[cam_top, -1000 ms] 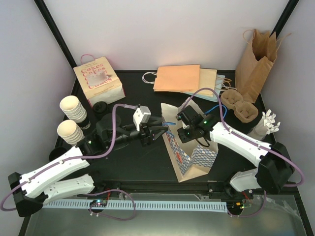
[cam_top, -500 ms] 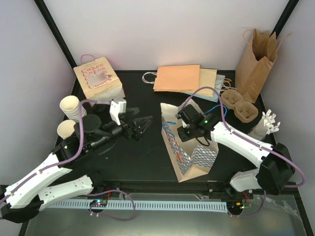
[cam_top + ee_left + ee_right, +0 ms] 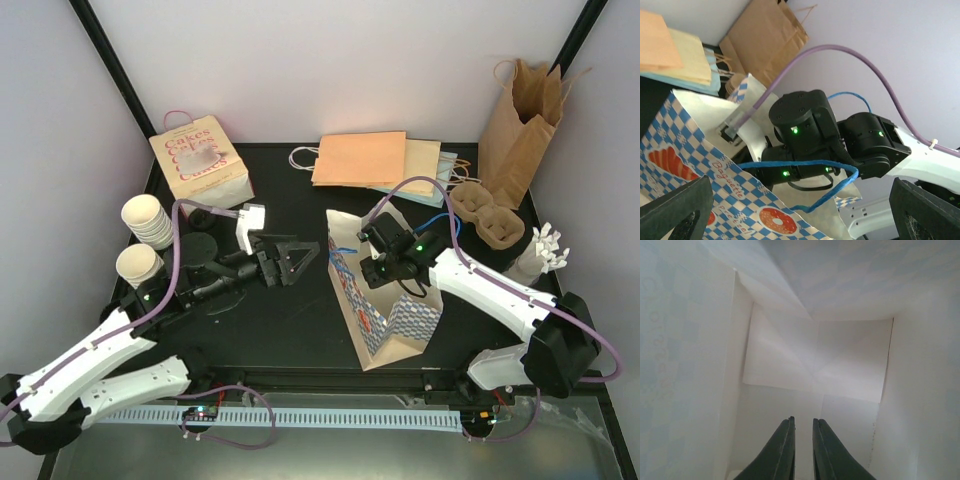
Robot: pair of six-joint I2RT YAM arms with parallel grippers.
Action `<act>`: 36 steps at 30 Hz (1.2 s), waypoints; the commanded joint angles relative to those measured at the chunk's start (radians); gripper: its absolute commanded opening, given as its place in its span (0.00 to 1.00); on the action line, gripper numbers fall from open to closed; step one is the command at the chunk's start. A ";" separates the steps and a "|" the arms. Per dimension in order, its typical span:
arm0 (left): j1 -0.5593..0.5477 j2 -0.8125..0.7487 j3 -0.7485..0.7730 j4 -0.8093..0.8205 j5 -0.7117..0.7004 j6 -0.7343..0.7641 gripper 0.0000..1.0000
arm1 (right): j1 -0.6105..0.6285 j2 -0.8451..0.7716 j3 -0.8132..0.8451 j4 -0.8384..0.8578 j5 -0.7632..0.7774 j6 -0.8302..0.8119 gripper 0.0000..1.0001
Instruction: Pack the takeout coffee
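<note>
Pale walls (image 3: 350, 60) close me in on three sides, with a black post (image 3: 110, 60) slanting up each rear corner. Below them lies the black desk (image 3: 290, 325), matte and dark, with a grey ribbed strip (image 3: 330, 417) along its near edge.

A tall brown paper bag (image 3: 520, 125) stands crumpled in the far right corner. Flat orange bags (image 3: 360, 158) lie stacked against the back wall, and a bag printed "Cakes" (image 3: 200, 165) sits at the far left. In the middle a blue-checked bag (image 3: 390, 320) stands open. A pulp cup carrier (image 3: 487, 217) rests in front of the brown bag.

The paper cups (image 3: 145, 218) stand in two stacks at the desk's left edge. The black lids (image 3: 203, 214) sit just beside them, hard to make out against the dark surface.

My left claw (image 3: 300, 262) hangs above the desk between the cups and the checked bag, spread wide and holding nothing. My right claw (image 3: 804, 425) is down inside the checked bag, its fingers drawn almost together with only a slim gap and nothing between them.
</note>
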 commanded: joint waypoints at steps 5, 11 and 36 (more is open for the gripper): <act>-0.019 0.086 0.001 -0.008 0.113 -0.103 0.99 | 0.007 -0.014 0.004 0.020 0.010 -0.006 0.15; -0.039 0.142 0.048 -0.052 0.072 -0.037 0.99 | 0.008 -0.010 0.005 0.024 0.007 -0.007 0.15; -0.055 0.223 0.123 -0.103 -0.037 0.034 0.21 | 0.023 0.014 0.012 0.006 0.049 -0.003 0.15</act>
